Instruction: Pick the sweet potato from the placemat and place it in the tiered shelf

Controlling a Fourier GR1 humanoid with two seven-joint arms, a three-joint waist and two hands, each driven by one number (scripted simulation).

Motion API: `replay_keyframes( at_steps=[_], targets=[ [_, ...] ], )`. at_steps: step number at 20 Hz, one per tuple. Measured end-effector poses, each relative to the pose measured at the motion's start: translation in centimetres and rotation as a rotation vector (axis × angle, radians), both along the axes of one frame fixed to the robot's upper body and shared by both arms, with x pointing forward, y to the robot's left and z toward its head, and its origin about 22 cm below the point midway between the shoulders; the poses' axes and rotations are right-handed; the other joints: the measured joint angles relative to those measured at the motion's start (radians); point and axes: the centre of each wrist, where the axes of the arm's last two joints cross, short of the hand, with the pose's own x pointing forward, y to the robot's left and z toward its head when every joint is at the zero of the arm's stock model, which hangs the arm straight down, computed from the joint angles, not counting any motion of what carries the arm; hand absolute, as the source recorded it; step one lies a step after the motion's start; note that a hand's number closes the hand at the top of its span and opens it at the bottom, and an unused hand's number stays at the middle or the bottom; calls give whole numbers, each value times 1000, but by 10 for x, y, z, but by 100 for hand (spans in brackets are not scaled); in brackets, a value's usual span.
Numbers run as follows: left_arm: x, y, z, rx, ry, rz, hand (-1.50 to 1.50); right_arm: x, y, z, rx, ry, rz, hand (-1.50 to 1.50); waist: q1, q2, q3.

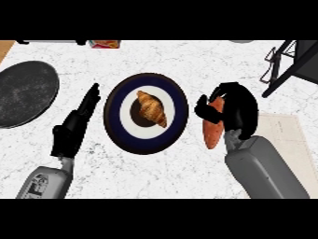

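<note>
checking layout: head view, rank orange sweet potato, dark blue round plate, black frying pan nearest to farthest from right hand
1. orange sweet potato, held in the right hand
2. dark blue round plate, centre
3. black frying pan, far left

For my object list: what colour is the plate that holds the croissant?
Dark blue plate, with a white inner ring and dark centre; head view.

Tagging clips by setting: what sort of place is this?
Probably a kitchen: a white marbled counter, a dark frying pan at left, and a croissant on a plate in the middle. The right hand is curled round a sweet potato.
</note>
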Motion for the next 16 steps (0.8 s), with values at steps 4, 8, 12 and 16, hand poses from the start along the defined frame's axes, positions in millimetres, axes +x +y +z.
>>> replay_keyframes(
  at_steps=[4, 8, 12, 16],
  targets=[
    [2, 6, -2, 6, 4, 12, 0, 1, 19, 34, 6, -153, 11, 150, -14, -2, 0],
    [-1, 5, -4, 8, 2, 16, 0, -5, 25, 66, -7, -269, -23, 150, -21, -4, 0],
    [-1, 5, -3, 9, 9, 23, 0, -3, 19, 98, -74, -351, -97, 150, -25, -6, 0],
    [0, 8, 0, 10, 7, 24, 0, -3, 13, 129, -131, -434, -165, 150, -26, -6, 0]
  ],
)
